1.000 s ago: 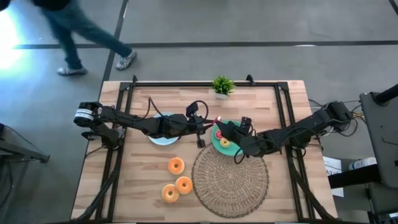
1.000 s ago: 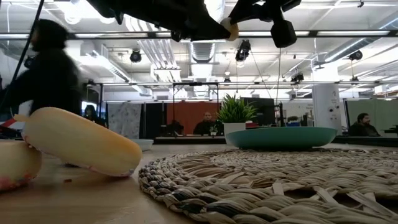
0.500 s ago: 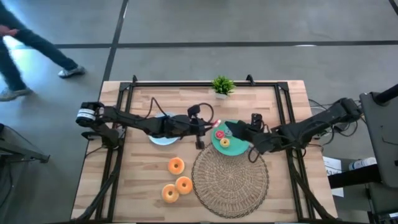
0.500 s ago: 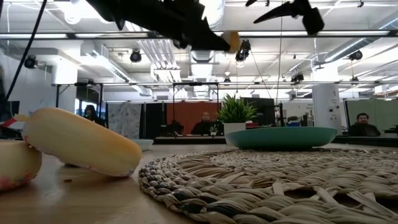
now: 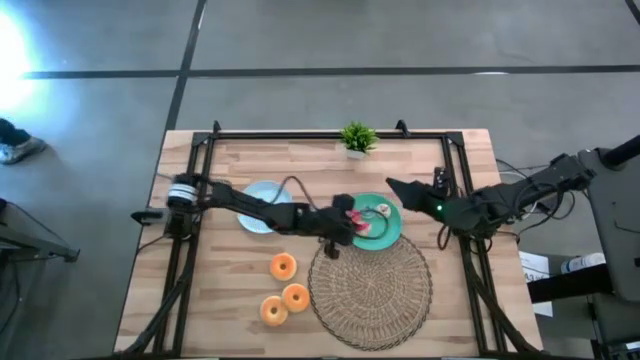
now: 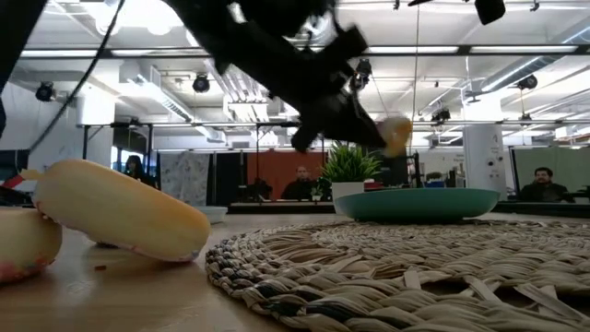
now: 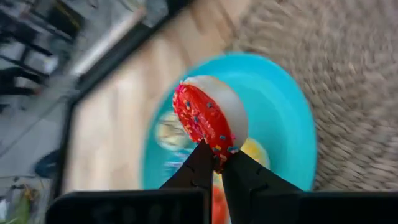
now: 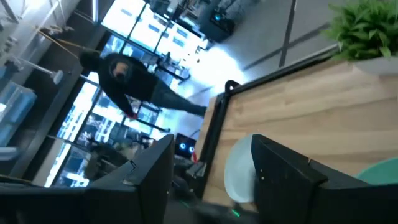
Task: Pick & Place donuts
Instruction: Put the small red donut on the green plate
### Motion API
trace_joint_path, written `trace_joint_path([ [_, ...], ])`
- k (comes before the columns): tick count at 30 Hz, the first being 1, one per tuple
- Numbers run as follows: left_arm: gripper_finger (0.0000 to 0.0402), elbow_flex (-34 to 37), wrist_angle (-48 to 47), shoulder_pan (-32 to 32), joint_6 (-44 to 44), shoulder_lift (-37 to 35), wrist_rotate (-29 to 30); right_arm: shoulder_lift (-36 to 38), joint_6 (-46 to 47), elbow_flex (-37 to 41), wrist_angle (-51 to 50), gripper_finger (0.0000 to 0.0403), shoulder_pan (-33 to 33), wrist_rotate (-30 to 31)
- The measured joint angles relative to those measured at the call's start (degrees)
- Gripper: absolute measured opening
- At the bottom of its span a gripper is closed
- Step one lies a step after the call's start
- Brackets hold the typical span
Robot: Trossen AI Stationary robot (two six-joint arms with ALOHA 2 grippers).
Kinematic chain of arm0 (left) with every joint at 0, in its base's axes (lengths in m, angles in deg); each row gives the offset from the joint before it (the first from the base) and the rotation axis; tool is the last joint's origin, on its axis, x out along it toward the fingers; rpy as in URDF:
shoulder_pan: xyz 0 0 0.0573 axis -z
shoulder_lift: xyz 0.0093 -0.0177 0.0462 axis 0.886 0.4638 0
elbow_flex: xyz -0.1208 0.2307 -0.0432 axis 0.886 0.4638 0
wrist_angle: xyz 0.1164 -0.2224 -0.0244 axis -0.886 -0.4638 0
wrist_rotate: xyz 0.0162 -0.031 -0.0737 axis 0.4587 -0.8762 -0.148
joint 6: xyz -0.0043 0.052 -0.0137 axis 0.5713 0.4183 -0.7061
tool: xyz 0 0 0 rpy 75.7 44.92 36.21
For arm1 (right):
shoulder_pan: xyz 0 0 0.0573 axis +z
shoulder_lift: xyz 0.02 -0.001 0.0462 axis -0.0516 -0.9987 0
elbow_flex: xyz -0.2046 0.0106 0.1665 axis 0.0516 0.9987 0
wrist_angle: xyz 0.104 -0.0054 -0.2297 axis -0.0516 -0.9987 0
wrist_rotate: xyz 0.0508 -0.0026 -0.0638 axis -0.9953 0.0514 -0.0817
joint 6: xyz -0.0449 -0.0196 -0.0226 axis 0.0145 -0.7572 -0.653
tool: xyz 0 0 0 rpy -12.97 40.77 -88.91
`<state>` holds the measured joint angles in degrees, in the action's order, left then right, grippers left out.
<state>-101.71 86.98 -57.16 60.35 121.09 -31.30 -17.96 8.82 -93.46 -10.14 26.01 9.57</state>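
My left gripper (image 5: 345, 222) is shut on a red-iced donut with sprinkles (image 7: 208, 115), just above the near-left part of the teal plate (image 5: 392, 232). The donut also shows in the low view (image 6: 395, 136). A yellow-iced donut (image 7: 256, 150) and another small one (image 7: 166, 134) lie on that plate. Three orange donuts (image 5: 283, 266), (image 5: 295, 296), (image 5: 272, 311) lie on the wood left of the woven mat (image 5: 370, 290). My right gripper (image 8: 211, 180) is open and empty, off the plate's far right (image 5: 395, 188). My left gripper pinches the red-iced donut by its rim (image 7: 217, 147) between its two fingers. The fingers come slanting down from the table's left. The donut stands on edge beyond the fingertips, lifted clear above the teal plate.
A pale blue plate (image 5: 262, 208) lies under my left arm. A small potted plant (image 5: 357, 137) stands at the far edge. Black rails run along the table's sides. In the low view two orange donuts (image 6: 120, 210) lie close by on the left.
My left gripper has carried the red-iced donut toward the table's right and down, from beside the teal plate to just above it. My right gripper has drawn back from over the plate toward the table's right edge.
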Motion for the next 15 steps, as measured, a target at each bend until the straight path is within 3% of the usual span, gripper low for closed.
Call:
trace_joint_path([
  [8,0.0000,-14.59,-15.67,-0.24,2.17,10.15,0.54,2.00,-2.16,0.00,0.03,0.0206,0.36,1.38],
  [15,0.0000,-20.90,-17.08,-0.20,2.22,12.60,0.36,1.93,-3.14,0.00,-0.01,0.0206,0.74,1.38],
])
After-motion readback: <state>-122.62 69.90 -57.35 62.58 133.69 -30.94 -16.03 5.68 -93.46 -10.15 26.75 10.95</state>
